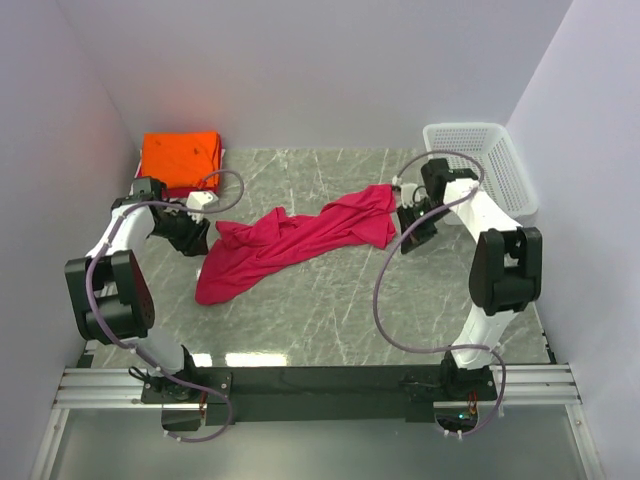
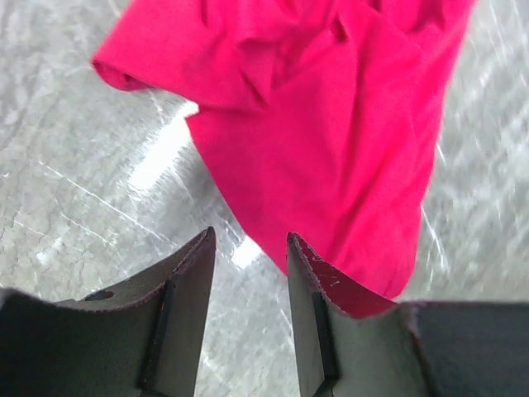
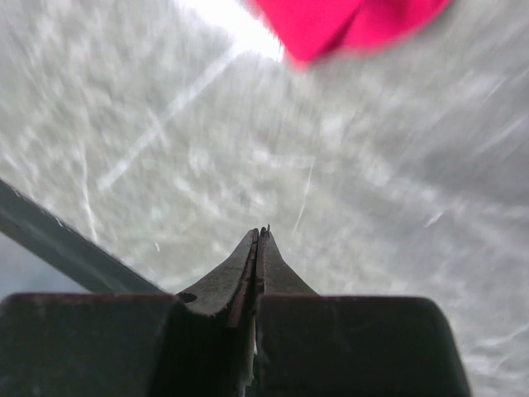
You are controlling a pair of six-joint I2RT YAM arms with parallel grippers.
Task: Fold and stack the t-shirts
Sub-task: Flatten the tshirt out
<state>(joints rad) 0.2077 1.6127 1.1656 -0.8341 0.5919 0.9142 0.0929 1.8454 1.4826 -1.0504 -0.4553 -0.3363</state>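
The crumpled crimson-pink cotton t-shirt (image 1: 300, 240) lies on the grey marbled table (image 1: 320, 320) between the left gripper (image 2: 250, 240), narrowly parted and empty, and the right gripper (image 3: 261, 236), closed on nothing.

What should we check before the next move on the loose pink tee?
1. Left hand open and empty: ok, there is a gap between the fingers with no cloth in it.
2. Right hand ready to grasp: not ok, it is shut on nothing.
3. Crimson t-shirt laid flat: not ok, it is crumpled mid-table.
4. Cloth near the left hand: ok, the shirt's edge lies just ahead of its fingers.
5. Cloth near the right hand: not ok, in the wrist view the shirt sits well ahead of the tips.
6. Folded orange t-shirt clear of both arms: ok, it is in the far left corner.
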